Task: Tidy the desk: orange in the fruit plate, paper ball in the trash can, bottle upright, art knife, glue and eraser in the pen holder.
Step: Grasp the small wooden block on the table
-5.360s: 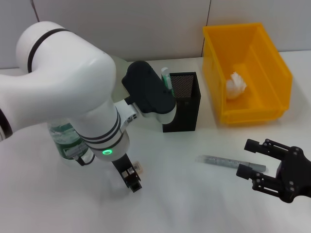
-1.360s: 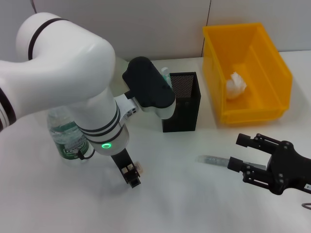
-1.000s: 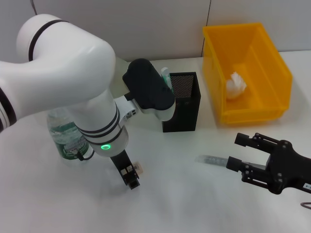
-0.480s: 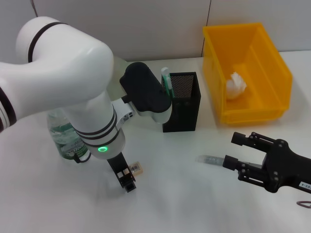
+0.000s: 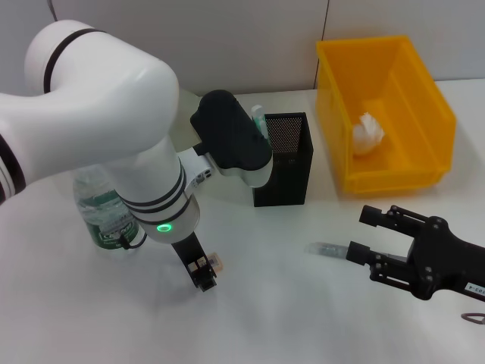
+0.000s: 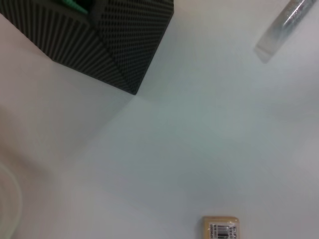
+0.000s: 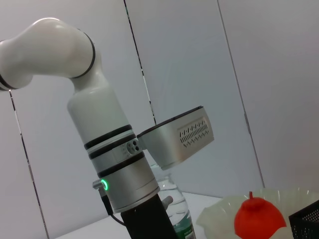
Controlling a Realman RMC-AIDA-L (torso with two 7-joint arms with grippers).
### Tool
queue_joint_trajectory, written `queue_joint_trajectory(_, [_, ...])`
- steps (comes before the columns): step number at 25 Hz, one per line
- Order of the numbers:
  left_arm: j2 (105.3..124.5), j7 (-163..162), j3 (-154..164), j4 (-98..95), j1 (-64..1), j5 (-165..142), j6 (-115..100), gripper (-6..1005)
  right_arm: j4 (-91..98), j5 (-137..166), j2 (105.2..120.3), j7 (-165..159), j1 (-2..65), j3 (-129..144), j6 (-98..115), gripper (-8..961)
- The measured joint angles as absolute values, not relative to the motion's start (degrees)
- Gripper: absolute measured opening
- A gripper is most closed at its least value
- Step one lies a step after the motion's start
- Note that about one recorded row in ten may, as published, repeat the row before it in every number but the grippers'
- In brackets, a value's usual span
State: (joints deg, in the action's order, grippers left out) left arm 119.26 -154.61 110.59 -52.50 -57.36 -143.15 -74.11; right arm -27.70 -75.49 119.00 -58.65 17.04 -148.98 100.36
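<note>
A grey art knife (image 5: 325, 249) lies on the white desk, and my right gripper (image 5: 367, 234) hovers open well above its right end. My left gripper (image 5: 199, 272) hangs low over the desk, just left of the small tan eraser (image 5: 215, 263), which also shows in the left wrist view as the eraser (image 6: 220, 228). The bottle (image 5: 103, 217) stands upright at the left. A green-capped glue (image 5: 258, 118) sticks out of the black mesh pen holder (image 5: 285, 158). The paper ball (image 5: 367, 134) lies in the yellow trash can (image 5: 424, 114). The orange (image 7: 257, 217) rests on the pale fruit plate (image 7: 222, 216).
My large left arm hides most of the desk's back left in the head view. The trash can stands at the back right, close to the pen holder. The art knife's tip (image 6: 283, 25) appears beyond the pen holder (image 6: 104, 40) in the left wrist view.
My right gripper has crept left along the art knife. My left gripper dipped away from the eraser, then came back up beside it. The eraser has stayed put.
</note>
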Motion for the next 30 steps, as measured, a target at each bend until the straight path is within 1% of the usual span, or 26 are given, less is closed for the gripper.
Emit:
queue_joint_trajectory(1, [119.26, -154.60, 110.58, -52.51, -57.37, -143.25, -74.02, 475, -27.62, -75.49, 119.00, -58.64, 17.10, -148.98, 100.36, 692])
queue_joint_trajectory(30, [119.27, -153.90, 110.66, -51.77, -57.48, -142.99, -74.08, 468, -26.98, -75.60, 119.00, -58.53, 18.67, -148.89, 98.96, 692])
